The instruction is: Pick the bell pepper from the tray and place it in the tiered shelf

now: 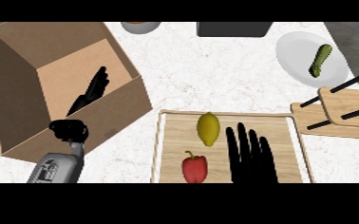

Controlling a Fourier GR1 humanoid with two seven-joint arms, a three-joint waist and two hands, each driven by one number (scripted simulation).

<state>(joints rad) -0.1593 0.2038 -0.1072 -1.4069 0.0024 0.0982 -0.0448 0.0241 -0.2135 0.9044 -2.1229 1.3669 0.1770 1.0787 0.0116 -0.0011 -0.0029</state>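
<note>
Bell pepper on the tray, with the right hand held flat beside it before the pick.

The red bell pepper [195, 167] is seen lying on the wooden tray [295, 141], near its front edge, with a yellow fruit [208, 128] just behind it. The right hand [249, 156] is held over the tray just to the right of the pepper, its fingers straight and apart and nothing gripped; such a placement is judged to prepare a sideways approach. The left hand [69, 130] is shown stretched out and empty over the cardboard box [77, 64], apparently kept out of the way. The tiered shelf [335, 113] stands well apart to the right, beside a white plate [298, 52] bearing a green vegetable [321, 60].
</note>
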